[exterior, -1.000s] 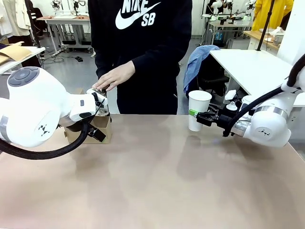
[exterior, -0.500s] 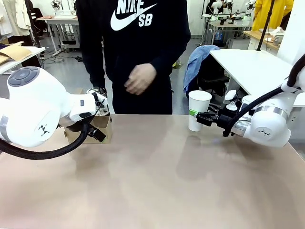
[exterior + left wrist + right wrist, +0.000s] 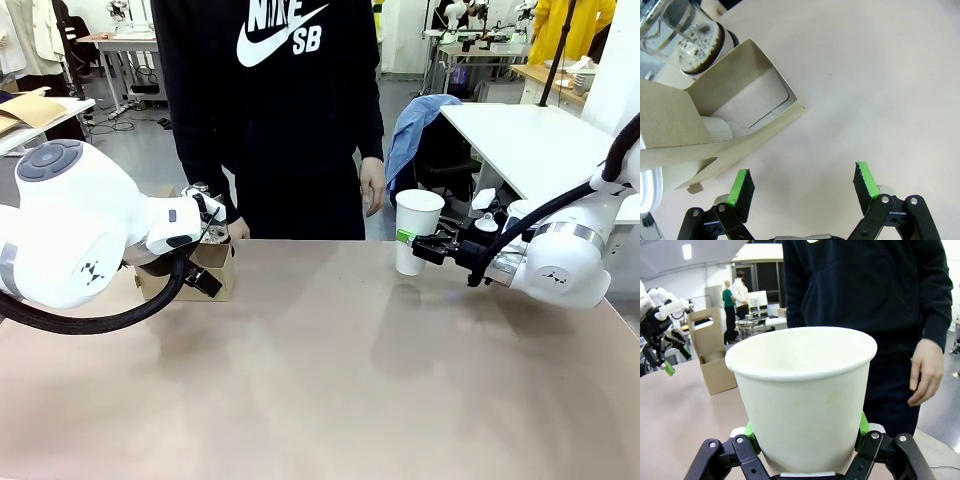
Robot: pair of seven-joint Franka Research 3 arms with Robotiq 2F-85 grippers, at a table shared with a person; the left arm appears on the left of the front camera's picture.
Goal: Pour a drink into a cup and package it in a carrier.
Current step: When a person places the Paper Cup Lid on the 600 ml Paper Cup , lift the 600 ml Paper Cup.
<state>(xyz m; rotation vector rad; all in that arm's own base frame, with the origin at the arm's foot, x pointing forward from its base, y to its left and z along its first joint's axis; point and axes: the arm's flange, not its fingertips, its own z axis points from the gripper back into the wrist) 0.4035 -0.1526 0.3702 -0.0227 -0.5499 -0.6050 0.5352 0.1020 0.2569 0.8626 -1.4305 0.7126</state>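
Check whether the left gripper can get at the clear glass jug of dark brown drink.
Probably not directly. The open left gripper hovers over the table, and the brown cardboard cup carrier stands between it and the clear glass jug; it would likely have to go around or over.

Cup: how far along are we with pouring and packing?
Done: right jaws shut on the upright cup. In hand: no pour showing; the dark drink stands by the carrier, left jaws open beside it. Left: pour, then slot the cup into the carrier.
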